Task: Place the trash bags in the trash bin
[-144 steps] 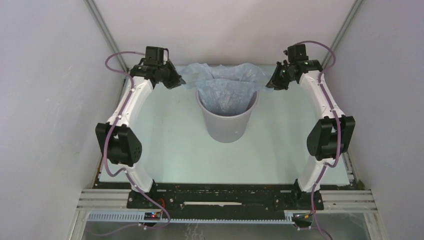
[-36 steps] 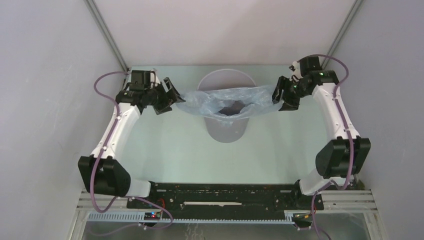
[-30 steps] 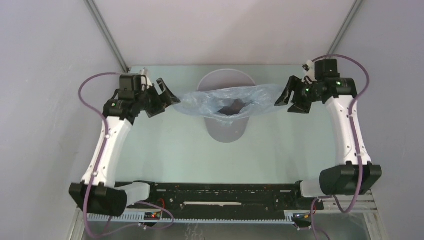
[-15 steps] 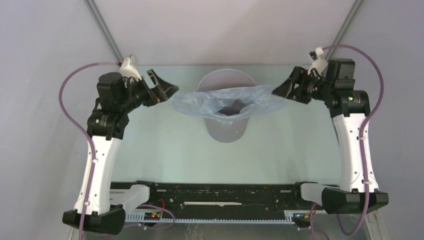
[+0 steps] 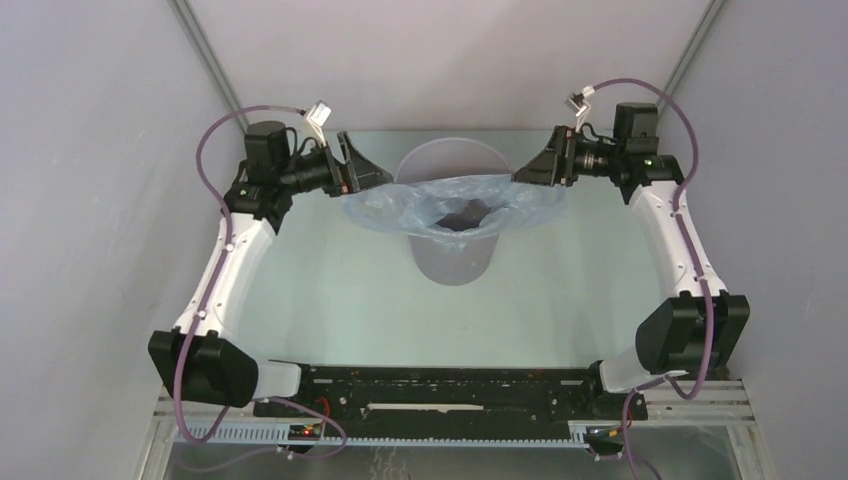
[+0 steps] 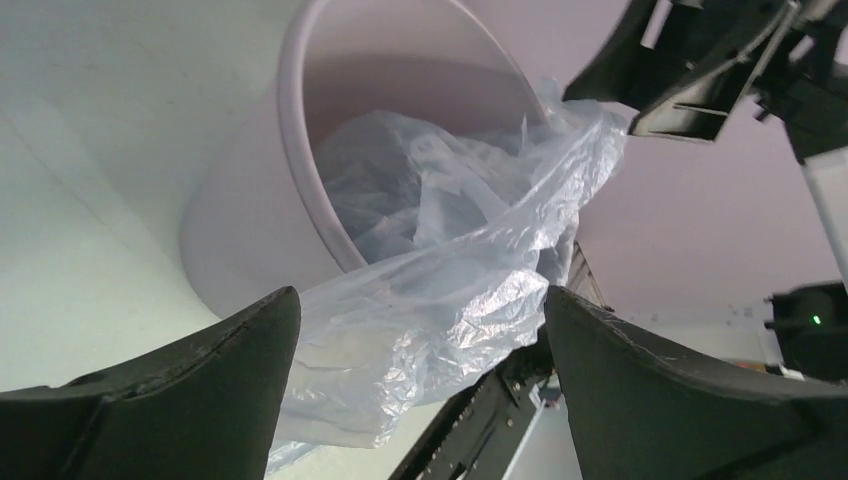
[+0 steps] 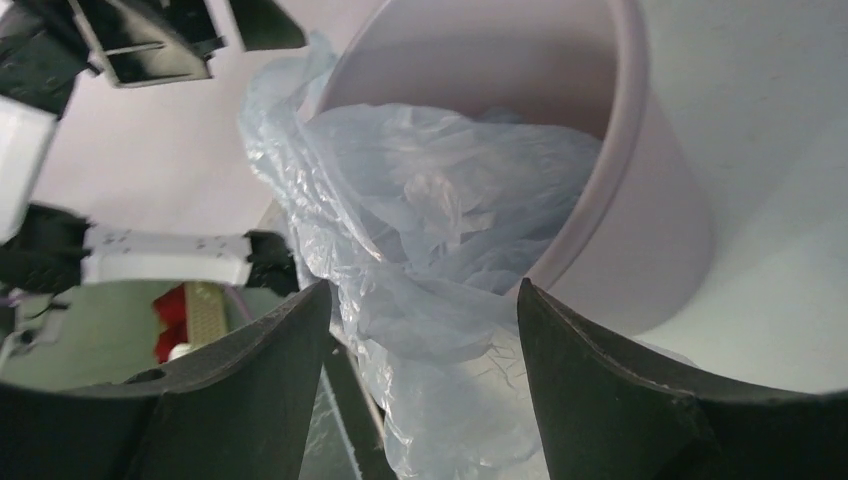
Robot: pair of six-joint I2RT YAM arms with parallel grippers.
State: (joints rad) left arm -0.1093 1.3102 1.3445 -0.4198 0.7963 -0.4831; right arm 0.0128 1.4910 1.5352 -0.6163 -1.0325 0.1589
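The grey trash bin [image 5: 455, 255] stands upright at mid-table. The pale blue trash bag [image 5: 455, 200] lies wrinkled across the near part of its mouth. Its middle sags inside and both ends hang over the rim. My left gripper [image 5: 383, 178] hovers open at the bag's left end, pointing at the bin. My right gripper [image 5: 520, 174] hovers open at the right end. In the left wrist view the bag [image 6: 440, 310] hangs past my open gripper [image 6: 420, 295], below the bin rim [image 6: 295, 150]. In the right wrist view the bag [image 7: 440, 240] spills from the bin [image 7: 660, 230] beyond my open gripper [image 7: 422, 285].
Grey enclosure walls close in the pale table [image 5: 330, 290] on three sides. Metal corner posts [image 5: 210, 60] rise at the back. The black base rail [image 5: 440, 390] with both arm mounts runs along the near edge.
Both grippers drew away from the bag's ends, rose, and now point back at the bin from either side. The left jaws opened wider. The bag stayed draped on the rim.
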